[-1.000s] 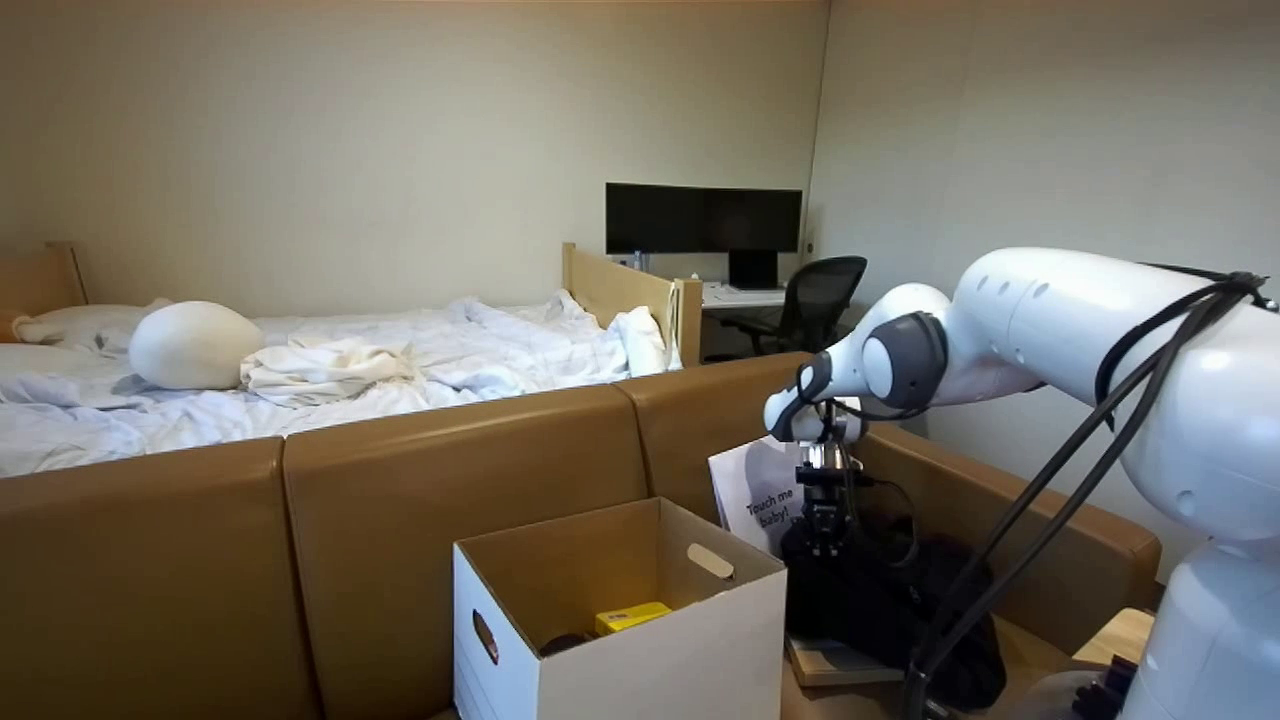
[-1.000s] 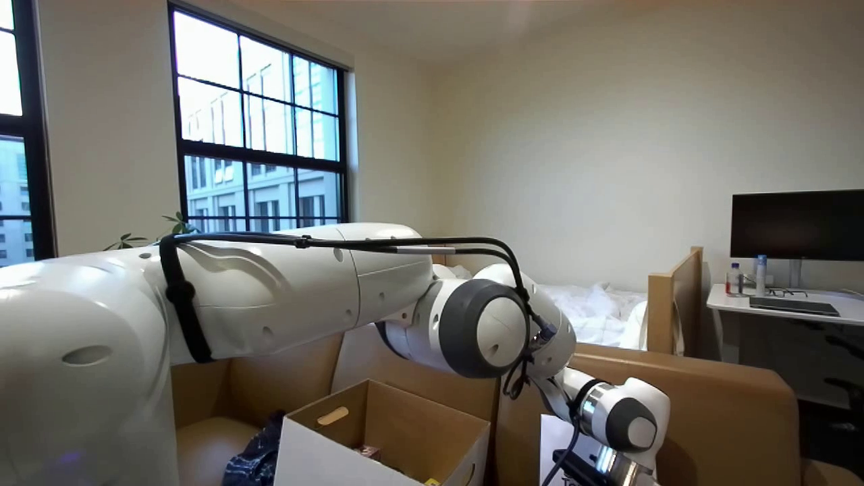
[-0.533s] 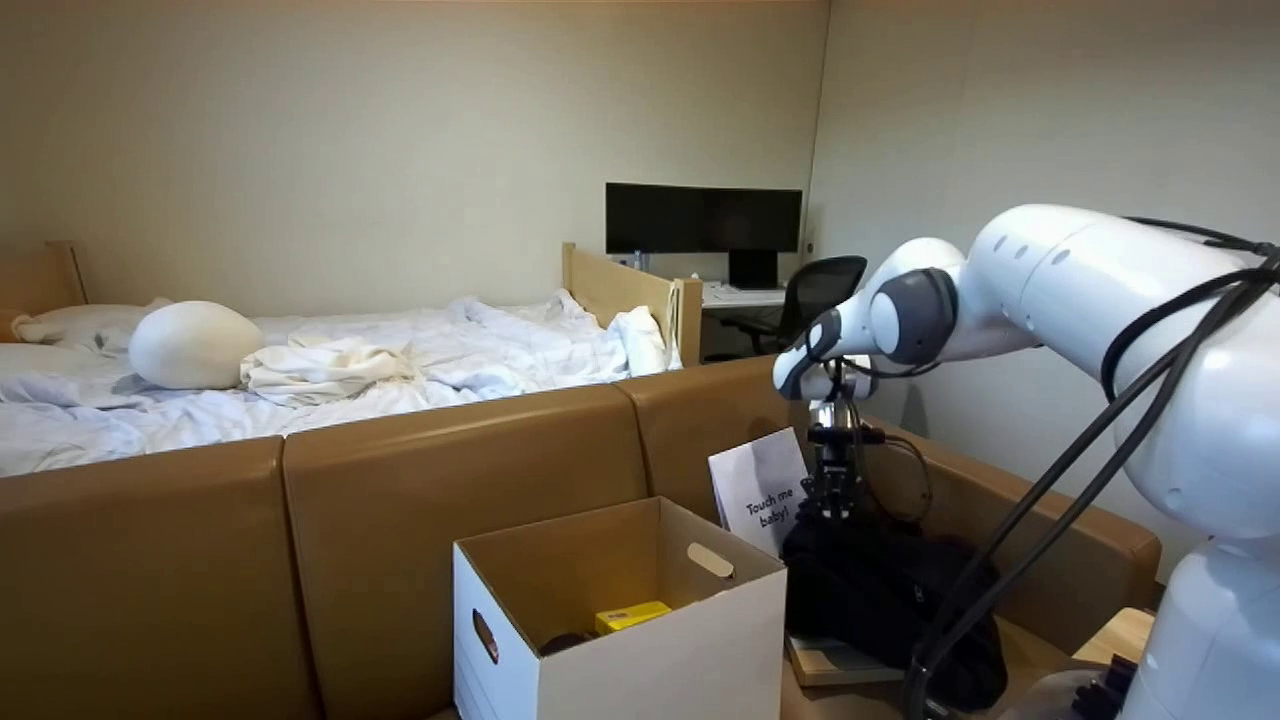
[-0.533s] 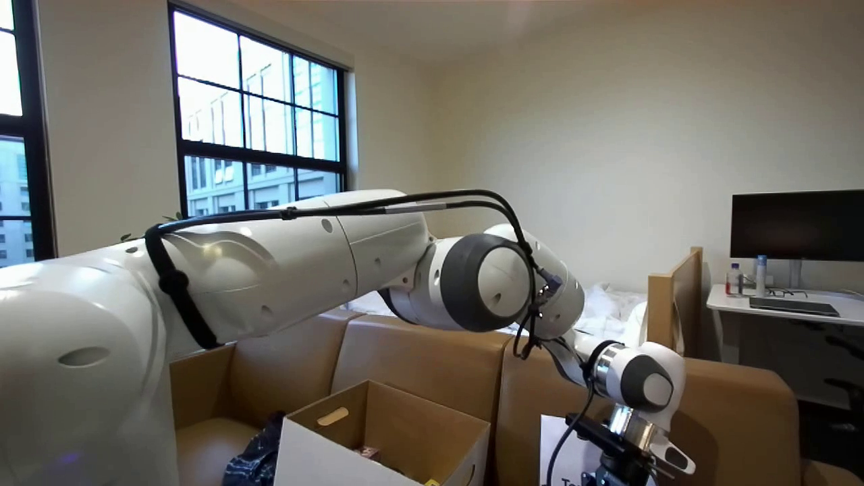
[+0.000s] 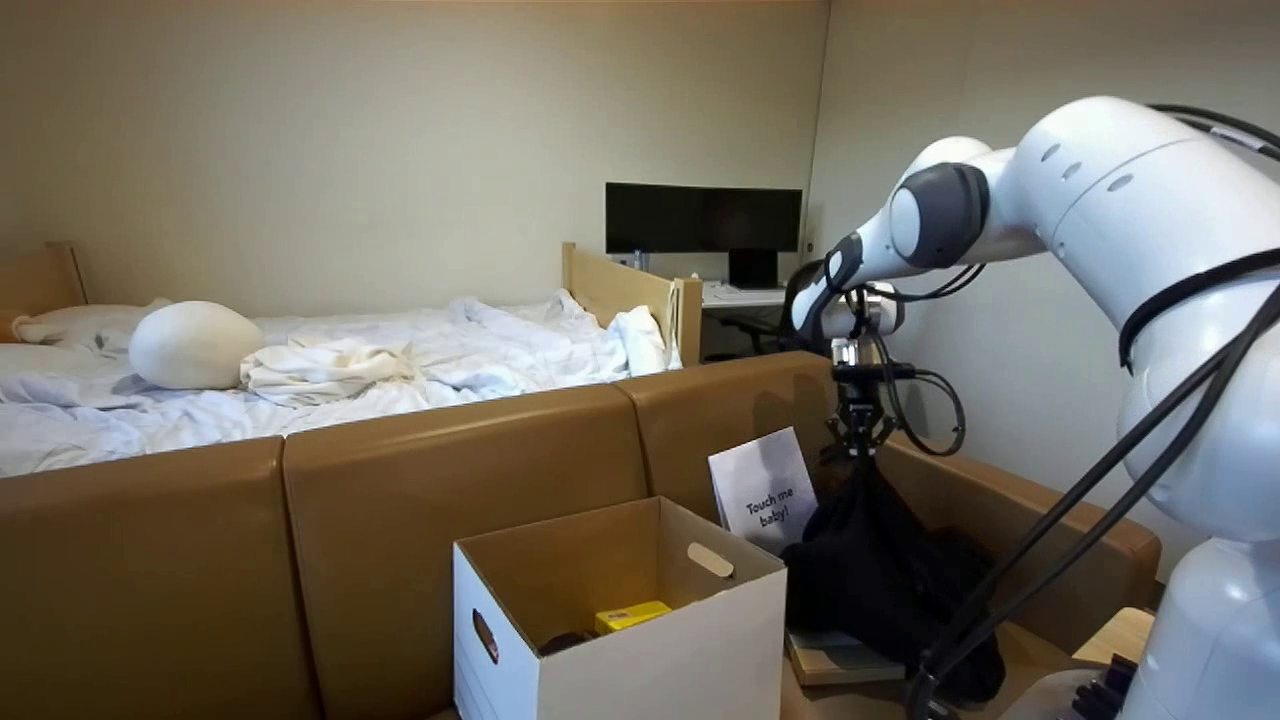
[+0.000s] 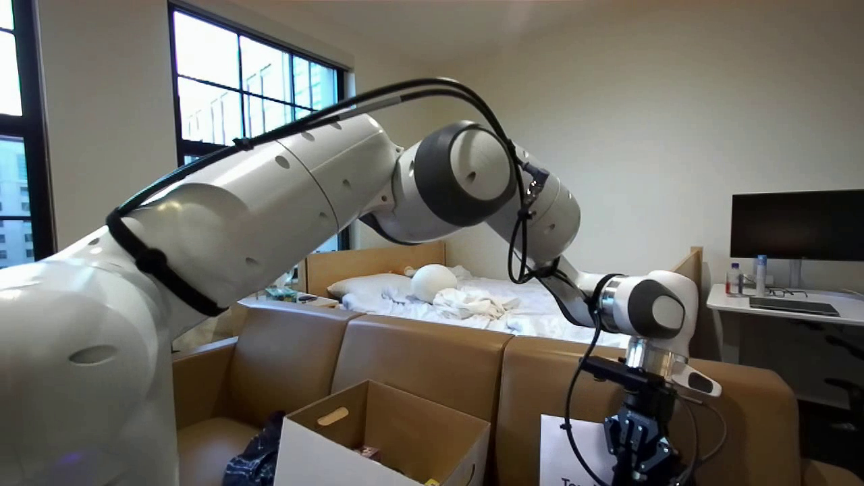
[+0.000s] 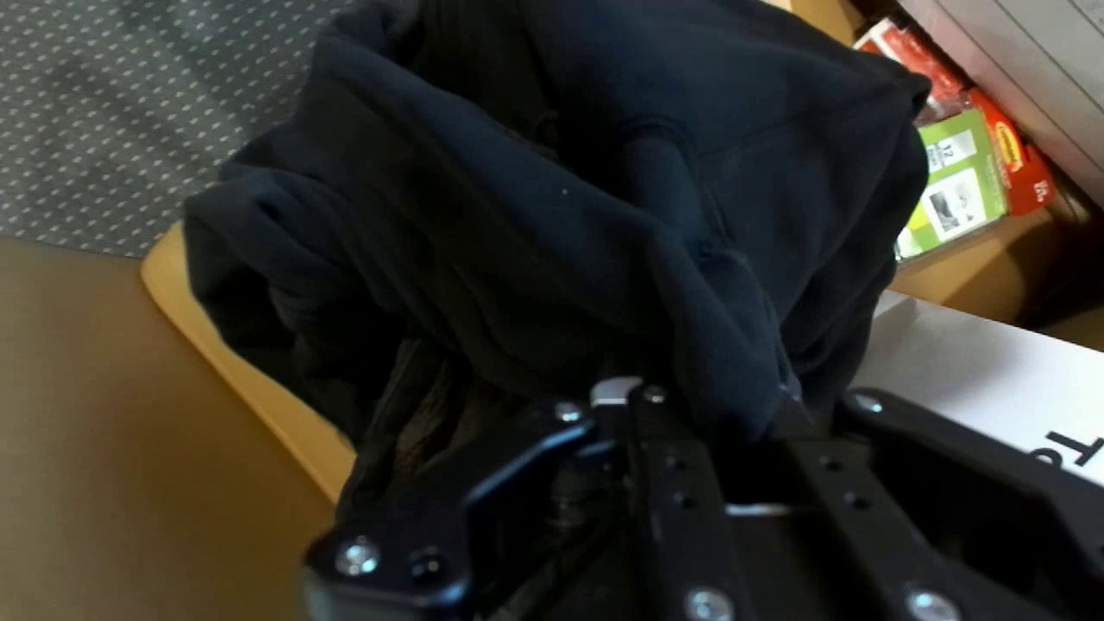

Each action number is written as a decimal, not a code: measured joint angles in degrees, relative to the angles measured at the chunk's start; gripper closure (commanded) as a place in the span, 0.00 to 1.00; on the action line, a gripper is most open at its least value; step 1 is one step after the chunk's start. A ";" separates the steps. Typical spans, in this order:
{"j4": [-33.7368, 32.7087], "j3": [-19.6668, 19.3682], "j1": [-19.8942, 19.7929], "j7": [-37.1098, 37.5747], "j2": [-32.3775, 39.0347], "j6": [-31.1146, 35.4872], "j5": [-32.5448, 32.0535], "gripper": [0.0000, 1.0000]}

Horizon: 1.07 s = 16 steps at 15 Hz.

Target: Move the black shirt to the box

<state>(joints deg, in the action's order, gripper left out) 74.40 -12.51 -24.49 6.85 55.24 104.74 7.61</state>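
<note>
The black shirt (image 5: pixel 865 570) is caught in the hand (image 5: pixel 858 455), a bunched fold of it clamped between the jaws. Half a second ago the hand sat lower and the shirt lay in a low mound; now, I notice, its top is drawn up into a peak, while the lower part rests on the sofa (image 5: pixel 165 580), partly over a flat tan thing (image 5: pixel 848 668).

Close by, a tilted sheet of paper (image 5: pixel 762 485) near the sofa's back says "Touch me baby!" in black letters. In the wrist view, I can read "12" on a green packet (image 7: pixel 956 179); the red packet (image 7: pixel 1031 179) just beside it has a yellow label (image 7: pixel 1007 145) too blurred to make out.

Next comes the box (image 5: pixel 670 650), in the same spot as before, near the shirt, which is outside it. Inside lies a yellow carton (image 5: pixel 632 616), its lettering too small for me.

Farther off, the arm (image 6: pixel 297 182) has risen enough that in an exterior view the white ball (image 6: pixel 433 282) on the bed (image 6: pixel 533 318) shows beneath it.
</note>
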 measured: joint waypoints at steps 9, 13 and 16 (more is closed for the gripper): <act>17.86 -6.95 1.74 -2.37 -17.15 1.52 -8.68 0.94; 18.29 -6.71 1.98 -2.37 -17.23 1.54 -8.71 0.96; 18.67 -6.34 2.05 -2.26 -18.00 4.49 -8.37 0.96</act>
<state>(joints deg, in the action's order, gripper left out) 93.06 -18.85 -22.45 4.59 37.24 109.23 -0.76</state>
